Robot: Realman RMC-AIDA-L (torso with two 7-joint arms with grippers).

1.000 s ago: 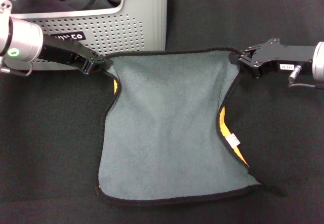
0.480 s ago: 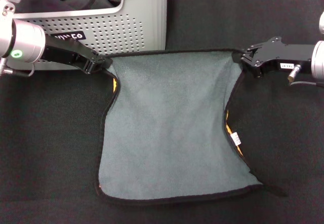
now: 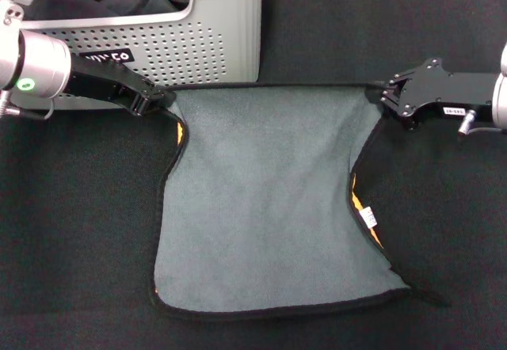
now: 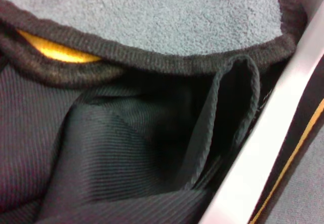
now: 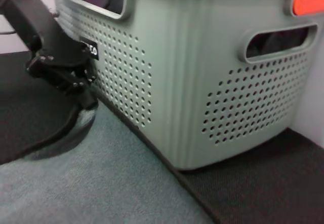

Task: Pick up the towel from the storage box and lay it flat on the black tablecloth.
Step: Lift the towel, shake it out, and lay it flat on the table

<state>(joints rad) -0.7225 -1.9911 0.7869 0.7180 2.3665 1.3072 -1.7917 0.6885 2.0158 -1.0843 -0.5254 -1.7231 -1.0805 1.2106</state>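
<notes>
Left gripper [image 3: 158, 97] and right gripper [image 3: 388, 95] each pinch a far corner of the towel [image 3: 265, 199], stretched grey-green side up over the black tablecloth [image 3: 71, 231] beside the storage box [image 3: 214, 37].

The large square fleecy grey-green towel [image 3: 265, 199] with black stitched edging lies grey face up on the wide matte black tablecloth [image 3: 71, 231] covering the counter. Its far edge is stretched taut and straight, its side edges curl inward showing orange-yellow, and a small white tag sits on the right edge. The light grey perforated plastic storage box [image 3: 202, 37] stands at the counter's far-left corner, apparently just touching the towel's far edge.
</notes>
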